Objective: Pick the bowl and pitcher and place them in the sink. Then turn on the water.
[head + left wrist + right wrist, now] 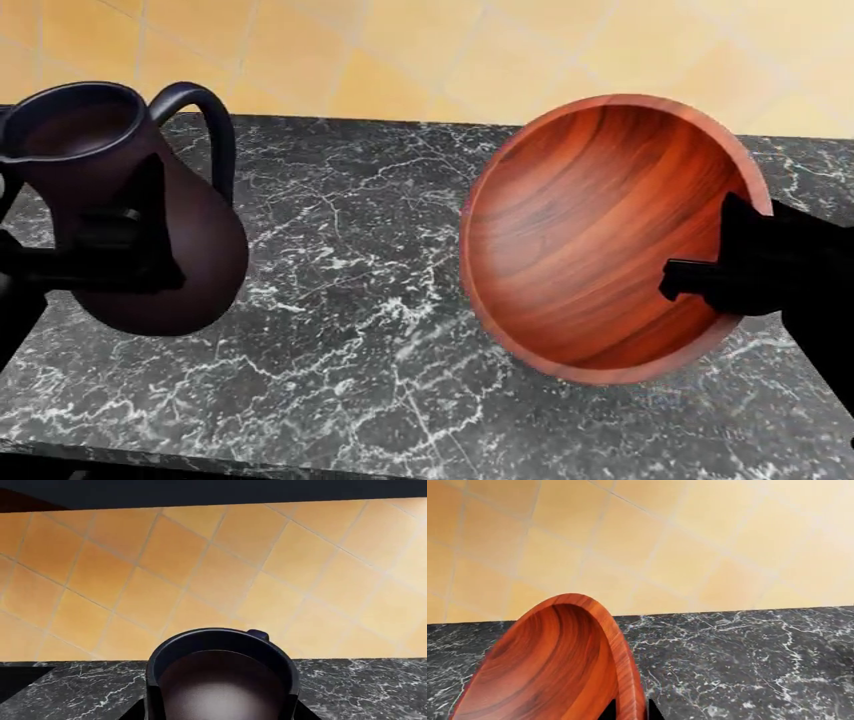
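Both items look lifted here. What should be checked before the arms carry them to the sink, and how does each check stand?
1. Left gripper clamped on the pitcher: ok, body held clear of the counter.
2. Pitcher upright: ok, mouth faces up.
3. Right gripper pinching the bowl rim: ok, though the bowl is tipped on edge.
4. Gap between pitcher and bowl: ok, clearly apart.
5. Sink location and a clear path to it: cannot tell, no view shows it.
6. Faucet state: cannot tell, out of view.
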`<state>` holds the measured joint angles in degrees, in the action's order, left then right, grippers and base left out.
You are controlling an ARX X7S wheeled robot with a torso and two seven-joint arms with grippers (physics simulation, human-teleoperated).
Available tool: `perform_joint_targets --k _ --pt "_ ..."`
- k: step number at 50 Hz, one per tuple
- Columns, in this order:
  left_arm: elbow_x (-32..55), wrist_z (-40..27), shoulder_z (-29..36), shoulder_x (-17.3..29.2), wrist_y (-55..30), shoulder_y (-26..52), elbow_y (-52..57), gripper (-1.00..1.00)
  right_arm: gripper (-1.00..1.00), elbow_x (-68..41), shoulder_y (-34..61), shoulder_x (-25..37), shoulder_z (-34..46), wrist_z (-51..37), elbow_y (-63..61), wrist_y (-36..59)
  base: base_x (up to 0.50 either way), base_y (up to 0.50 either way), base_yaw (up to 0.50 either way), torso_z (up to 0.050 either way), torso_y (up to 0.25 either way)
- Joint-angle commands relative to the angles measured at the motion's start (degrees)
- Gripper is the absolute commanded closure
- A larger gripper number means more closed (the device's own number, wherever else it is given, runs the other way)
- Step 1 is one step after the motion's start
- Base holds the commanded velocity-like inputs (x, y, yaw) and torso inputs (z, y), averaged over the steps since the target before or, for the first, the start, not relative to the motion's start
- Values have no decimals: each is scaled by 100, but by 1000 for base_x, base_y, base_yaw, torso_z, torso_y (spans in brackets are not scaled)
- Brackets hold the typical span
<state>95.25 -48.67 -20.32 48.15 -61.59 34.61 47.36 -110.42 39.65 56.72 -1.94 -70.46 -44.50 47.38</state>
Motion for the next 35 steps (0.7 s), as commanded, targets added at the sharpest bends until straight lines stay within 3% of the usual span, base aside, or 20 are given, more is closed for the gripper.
perform_joint_targets --k 1,13,35 --pt "-80 -36 -114 -7 102 95 -17 100 100 61 -48 -16 -135 56 28 -61 0 0 51 0 0" --pt "-88 -26 -112 7 127 76 -16 100 100 138 -204 -39 -234 134 51 -113 -21 -2 0 1 2" --pt "-80 -44 -56 32 164 81 -2 100 100 178 -92 -25 -89 113 23 -69 -498 -50 0 1 2"
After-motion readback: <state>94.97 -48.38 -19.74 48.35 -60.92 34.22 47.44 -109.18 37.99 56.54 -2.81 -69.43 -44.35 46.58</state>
